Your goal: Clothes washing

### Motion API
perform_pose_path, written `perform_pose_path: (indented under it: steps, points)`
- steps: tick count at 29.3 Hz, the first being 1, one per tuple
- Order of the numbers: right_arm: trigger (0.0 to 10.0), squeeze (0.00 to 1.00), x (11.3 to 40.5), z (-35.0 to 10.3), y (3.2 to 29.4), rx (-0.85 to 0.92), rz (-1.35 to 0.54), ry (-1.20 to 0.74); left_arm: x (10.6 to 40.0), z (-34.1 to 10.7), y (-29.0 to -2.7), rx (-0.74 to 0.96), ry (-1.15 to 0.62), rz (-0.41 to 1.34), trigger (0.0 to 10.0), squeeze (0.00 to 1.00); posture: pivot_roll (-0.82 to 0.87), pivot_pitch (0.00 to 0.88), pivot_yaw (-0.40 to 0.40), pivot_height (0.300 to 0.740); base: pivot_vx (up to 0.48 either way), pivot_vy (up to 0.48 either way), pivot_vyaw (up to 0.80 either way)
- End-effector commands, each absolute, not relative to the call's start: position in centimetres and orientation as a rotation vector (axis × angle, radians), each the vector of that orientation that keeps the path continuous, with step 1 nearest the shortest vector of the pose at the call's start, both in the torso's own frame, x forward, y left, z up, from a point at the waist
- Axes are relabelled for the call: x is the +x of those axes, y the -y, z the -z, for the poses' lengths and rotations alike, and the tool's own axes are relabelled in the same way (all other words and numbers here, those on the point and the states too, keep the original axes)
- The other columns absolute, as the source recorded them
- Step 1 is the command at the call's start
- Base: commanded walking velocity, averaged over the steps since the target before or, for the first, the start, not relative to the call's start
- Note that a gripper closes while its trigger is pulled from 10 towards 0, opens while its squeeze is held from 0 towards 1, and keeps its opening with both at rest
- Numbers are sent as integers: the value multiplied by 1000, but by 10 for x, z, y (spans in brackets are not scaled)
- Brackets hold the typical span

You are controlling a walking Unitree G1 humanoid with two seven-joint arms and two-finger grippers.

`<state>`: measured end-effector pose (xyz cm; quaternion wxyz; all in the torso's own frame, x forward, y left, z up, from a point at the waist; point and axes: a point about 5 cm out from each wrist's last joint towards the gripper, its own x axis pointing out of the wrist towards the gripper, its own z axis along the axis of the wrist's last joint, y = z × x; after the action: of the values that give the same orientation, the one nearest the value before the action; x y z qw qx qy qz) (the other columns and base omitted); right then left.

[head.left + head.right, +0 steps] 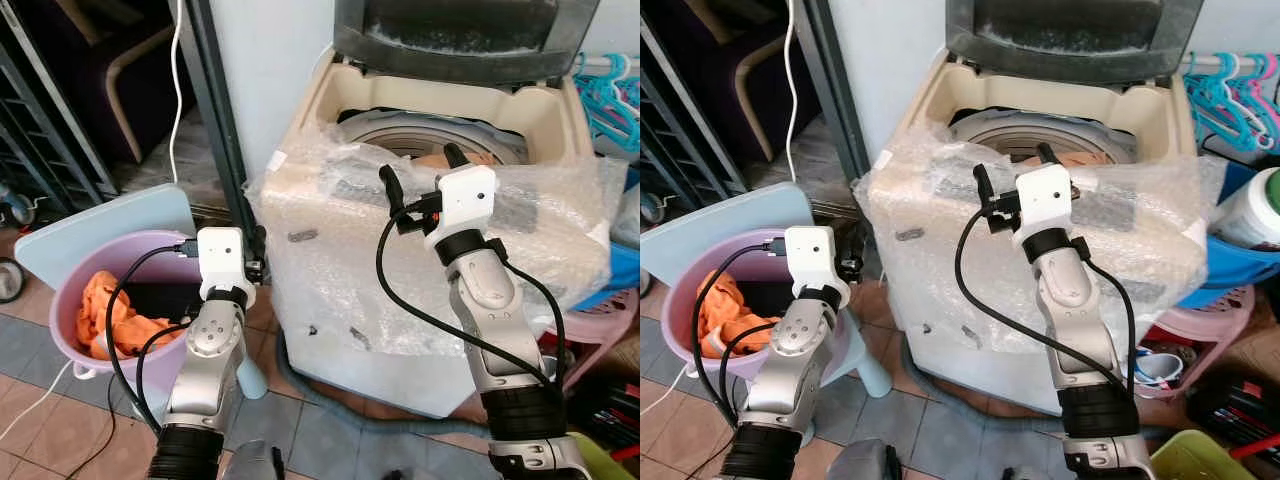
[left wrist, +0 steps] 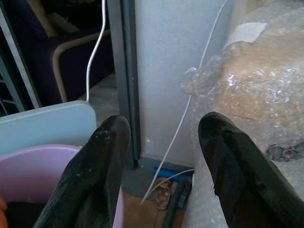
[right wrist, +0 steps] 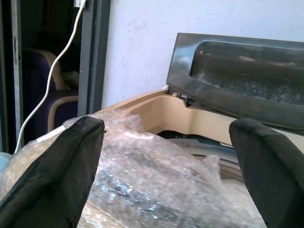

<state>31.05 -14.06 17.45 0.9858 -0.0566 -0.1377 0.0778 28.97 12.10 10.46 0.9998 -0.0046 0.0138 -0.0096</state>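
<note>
Lying crumpled in the pink basin (image 1: 70, 300) on a light-blue chair beside the washing machine (image 1: 330, 90), the orange clothes (image 1: 100, 315) look soft, light and floppy, best pinched at a bunched fold on top. Left gripper (image 2: 164, 156) hovers just right of the basin, jaws released and empty. Right gripper (image 3: 166, 152) sits above the machine's bubble wrap (image 1: 340, 260), jaws also spread.
</note>
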Motion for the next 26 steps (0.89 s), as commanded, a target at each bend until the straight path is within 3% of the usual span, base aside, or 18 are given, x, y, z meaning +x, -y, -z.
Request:
perform_pose_path:
  steps: [1, 2, 9, 12, 18, 26]
  points:
    - [10000, 43, 310, -177, 138, -100, -154, 283, 290, -107, -128, 2, -22, -9, 10000, 0, -53, 39, 60, 740, 0, 480, 800]
    - [10000, 0, 309, -178, 137, -112, -157, 285, 290, -107, -128, 5, -23, -9, 10000, 0, -52, 40, 61, 740, 0, 480, 800]
    - [10000, 0, 312, -179, 128, -98, -196, 260, 290, -106, -129, 34, -11, -17, 10000, 0, -44, 51, 56, 740, 0, 480, 800]
    - [10000, 0, 314, -179, 125, -84, -194, 257, 290, -107, -131, 48, 2, -28, 10000, 0, -38, 55, 56, 740, 0, 480, 185]
    - [10000, 0, 313, -174, 117, -66, -216, 233, 287, -104, -137, 16, -21, -25, 10000, 0, -31, 62, 58, 740, 0, 0, 0]
    - [10000, 0, 309, -169, 105, -63, -269, 216, 288, -105, -139, -4, -9, -29, 10000, 0, -36, 63, 55, 740, 99, 0, 800]
